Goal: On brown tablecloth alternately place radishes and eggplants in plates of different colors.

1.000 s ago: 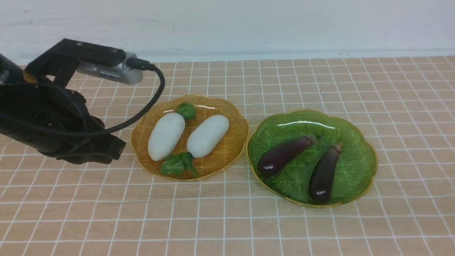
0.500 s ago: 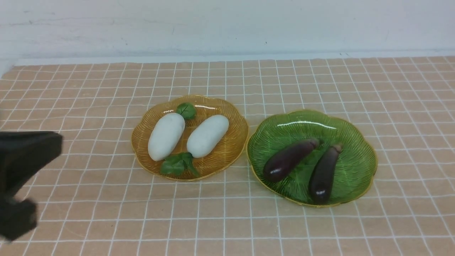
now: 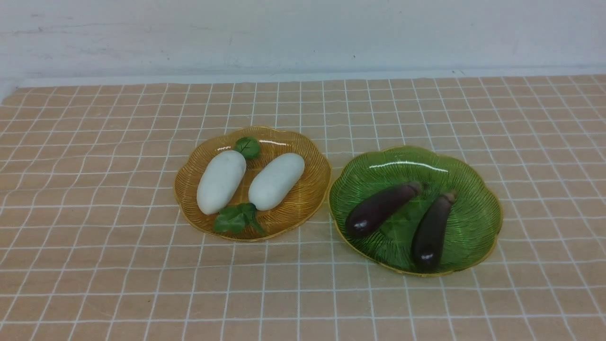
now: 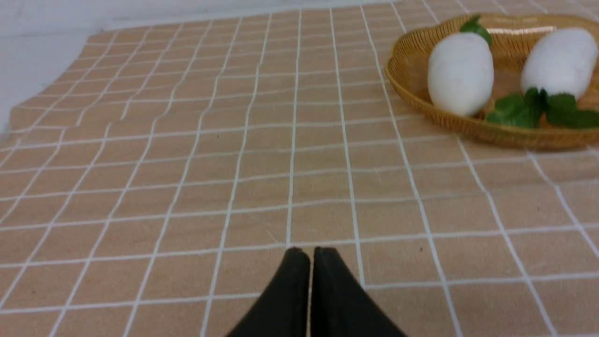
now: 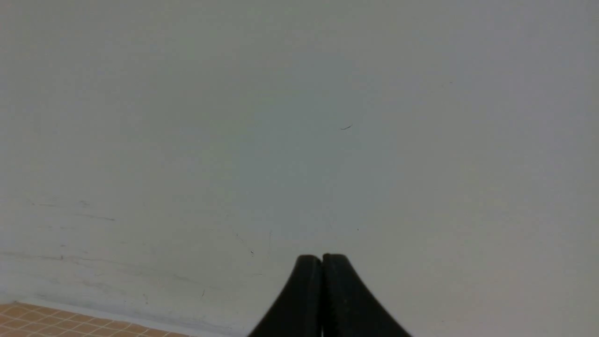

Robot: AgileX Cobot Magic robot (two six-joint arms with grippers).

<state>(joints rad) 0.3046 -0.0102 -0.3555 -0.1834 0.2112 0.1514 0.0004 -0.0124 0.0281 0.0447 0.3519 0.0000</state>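
Note:
On the brown tablecloth (image 3: 94,199), the amber-orange plate (image 3: 310,189) holds two white radishes, one on the left (image 3: 221,182) and one on the right (image 3: 276,181). The green plate (image 3: 473,175) beside it holds two dark purple eggplants, one on the left (image 3: 381,208) and one on the right (image 3: 432,231). Neither gripper shows in the front view. In the left wrist view my left gripper (image 4: 311,255) is shut and empty over bare cloth, with the amber plate (image 4: 407,89) and radishes (image 4: 460,73) away from it. In the right wrist view my right gripper (image 5: 322,260) is shut and empty, facing the wall.
A pale wall (image 3: 303,33) runs along the far edge of the cloth. The cloth's left edge and a bare white surface (image 4: 32,56) show in the left wrist view. The cloth is slightly wrinkled at the left.
My left arm has drawn back out of the front view to the left. The left eggplant in the green plate has shifted slightly. The radishes have not moved.

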